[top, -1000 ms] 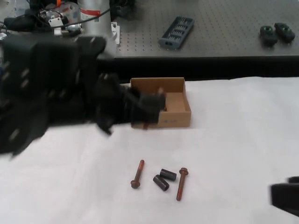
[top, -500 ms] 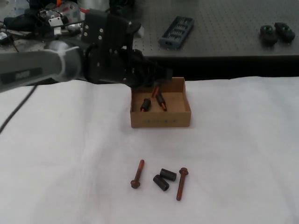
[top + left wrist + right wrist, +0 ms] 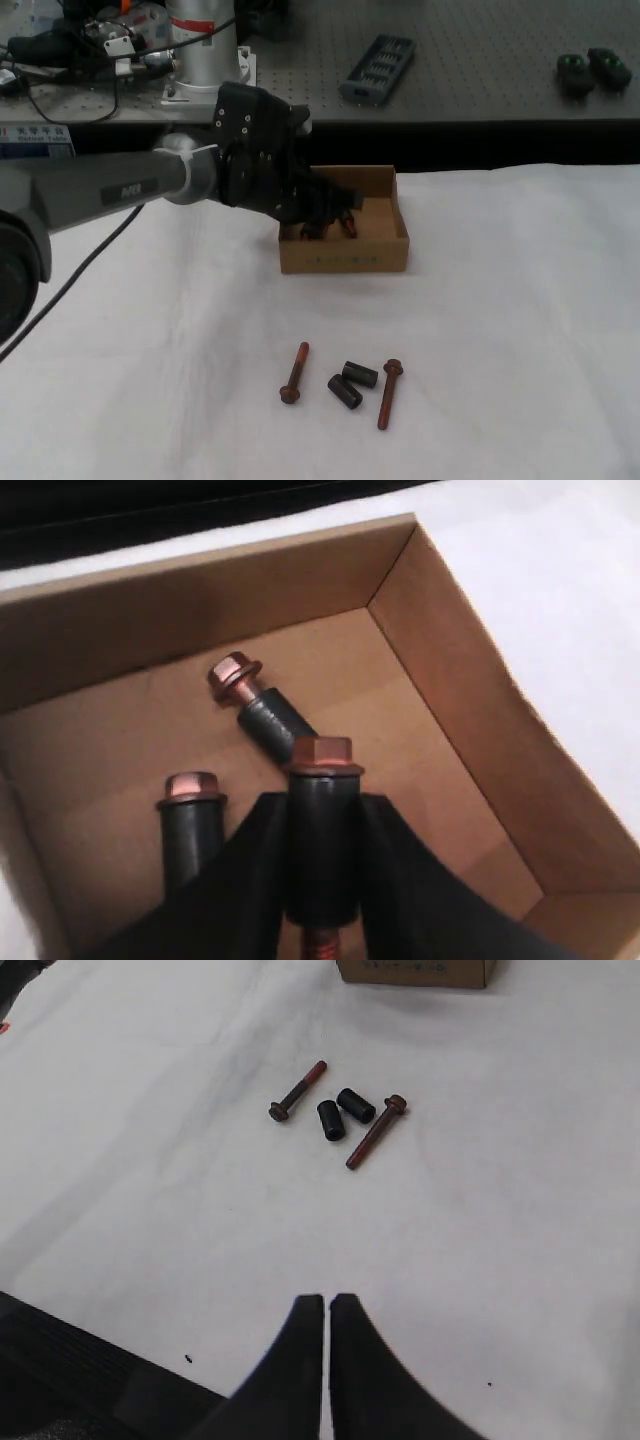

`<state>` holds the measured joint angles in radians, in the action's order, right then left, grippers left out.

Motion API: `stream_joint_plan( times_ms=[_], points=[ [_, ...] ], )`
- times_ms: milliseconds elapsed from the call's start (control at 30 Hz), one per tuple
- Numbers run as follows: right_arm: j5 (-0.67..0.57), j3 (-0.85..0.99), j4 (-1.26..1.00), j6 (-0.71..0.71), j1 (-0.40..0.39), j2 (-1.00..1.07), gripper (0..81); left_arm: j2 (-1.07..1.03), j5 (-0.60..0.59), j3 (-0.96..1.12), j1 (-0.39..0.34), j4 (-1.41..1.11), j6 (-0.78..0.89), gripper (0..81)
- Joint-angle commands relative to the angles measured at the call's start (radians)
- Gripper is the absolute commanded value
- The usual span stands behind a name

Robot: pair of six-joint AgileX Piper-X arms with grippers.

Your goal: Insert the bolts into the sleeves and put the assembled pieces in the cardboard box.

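Your left gripper (image 3: 322, 865) pinches an assembled piece (image 3: 320, 780) inside the cardboard box (image 3: 345, 262), crowded by two finished pieces (image 3: 270, 715) beside it. Your right gripper (image 3: 327, 1305) is pressed together; loose bolts (image 3: 295, 373) and sleeves (image 3: 345, 390) lie nearer.

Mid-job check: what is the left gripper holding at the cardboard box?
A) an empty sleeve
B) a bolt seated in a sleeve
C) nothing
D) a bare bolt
B: the left gripper has its fingers shut on a black sleeve with a copper bolt head at one end and thread at the other, at the cardboard box.
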<state>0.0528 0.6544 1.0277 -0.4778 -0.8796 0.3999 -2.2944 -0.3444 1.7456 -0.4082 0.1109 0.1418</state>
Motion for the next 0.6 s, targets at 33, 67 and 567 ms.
stream_joint_plan(
  times_ms=[33,67,567],
  points=[
    [-0.002,0.001,0.003,0.0,0.001,-0.008,1.9,0.006,0.019,0.023,0.008,-0.001,-0.004,26.6],
    [-0.002,0.001,0.003,0.0,0.001,-0.008,1.9,0.006,0.019,0.023,0.008,-0.001,0.009,32.0],
    [-0.007,0.001,0.003,0.0,0.001,-0.008,1.9,0.158,-0.066,0.023,0.004,0.174,0.052,25.9]
  ],
)
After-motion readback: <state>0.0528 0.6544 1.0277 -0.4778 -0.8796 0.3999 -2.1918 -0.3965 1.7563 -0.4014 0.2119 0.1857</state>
